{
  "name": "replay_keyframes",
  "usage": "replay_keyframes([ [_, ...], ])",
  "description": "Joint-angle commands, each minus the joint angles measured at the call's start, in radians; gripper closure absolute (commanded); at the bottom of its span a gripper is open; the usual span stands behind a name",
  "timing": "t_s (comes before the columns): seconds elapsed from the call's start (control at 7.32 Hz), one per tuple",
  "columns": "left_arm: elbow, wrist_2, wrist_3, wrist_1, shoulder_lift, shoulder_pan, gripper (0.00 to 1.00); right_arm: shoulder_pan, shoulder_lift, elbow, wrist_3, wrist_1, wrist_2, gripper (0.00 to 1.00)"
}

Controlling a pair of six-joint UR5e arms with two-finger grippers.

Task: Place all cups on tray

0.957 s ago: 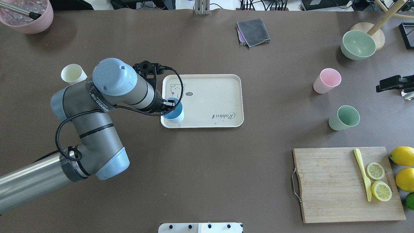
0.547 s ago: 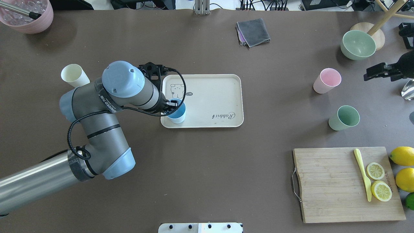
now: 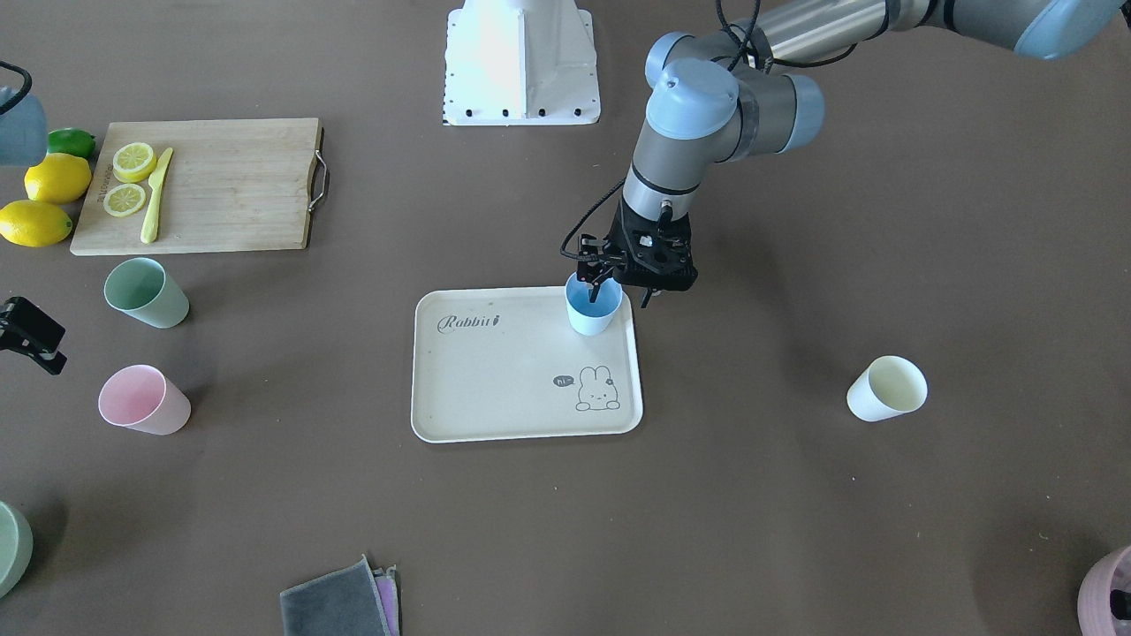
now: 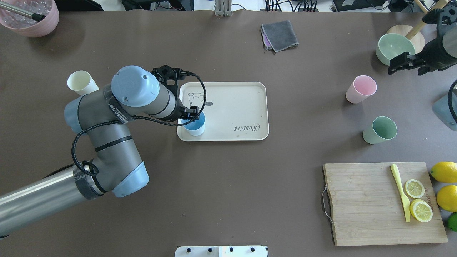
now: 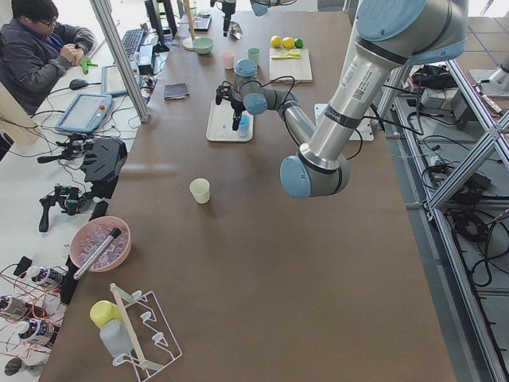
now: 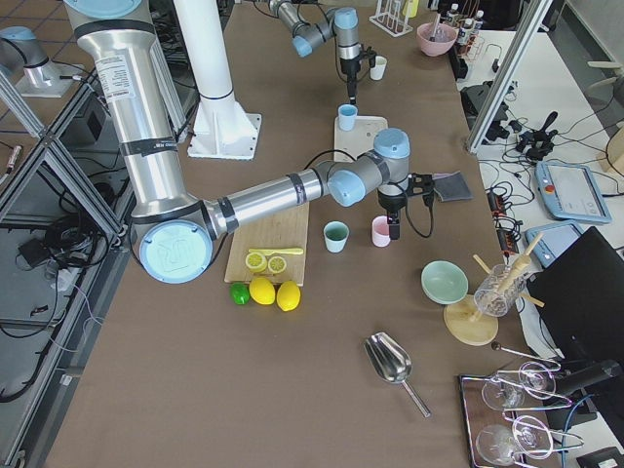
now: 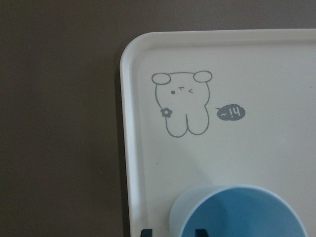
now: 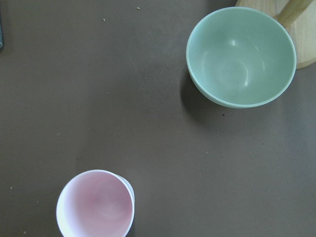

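Tray (image 4: 232,107) lies flat mid-table between the two arms, so either arm can deliver to it. Blue cup (image 4: 195,125) stands upright inside the tray corner nearest the left arm, just beside the rim (a corner position leaves the bare floor free for three more cups). Pink cup (image 4: 361,89) and green cup (image 4: 380,130) stand on the table well to the tray's right. Yellow cup (image 4: 81,82) stands on the table to its left. Left gripper (image 3: 617,293) has let go of the blue cup and is rising just above its rim, after a rim grasp suited to a handleless tumbler. It is slack and opening, not pinching. Right gripper (image 4: 401,63) hovers near the pink cup, just beside the bowl (image 4: 394,50), judged to be lining up on that cup. Its finger spacing cannot be determined.
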Motion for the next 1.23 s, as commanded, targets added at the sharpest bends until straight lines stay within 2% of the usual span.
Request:
replay_keyframes([
  [0.0,-0.140,-0.180,0.274,0.132,0.112,-0.207,0.03,-0.004,0.063,-0.086,-0.041,-0.010,0.000,0.00],
  [0.14,-0.188,-0.234,0.383,0.134,0.209,-0.290,0.03,-0.028,0.063,-0.097,-0.043,-0.008,-0.002,0.00],
  [0.27,-0.191,-0.275,0.482,0.134,0.256,-0.351,0.03,-0.061,0.061,-0.097,-0.043,-0.005,-0.002,0.00],
  [0.55,-0.184,-0.277,0.507,0.134,0.261,-0.372,0.03,-0.121,0.048,-0.098,-0.043,0.007,-0.011,0.03],
  [0.96,-0.190,-0.273,0.507,0.129,0.268,-0.370,0.02,-0.130,0.041,-0.210,-0.038,0.162,-0.014,0.13],
  [1.09,-0.193,-0.271,0.507,0.129,0.268,-0.372,0.02,-0.131,0.044,-0.225,-0.036,0.170,-0.017,0.31],
])
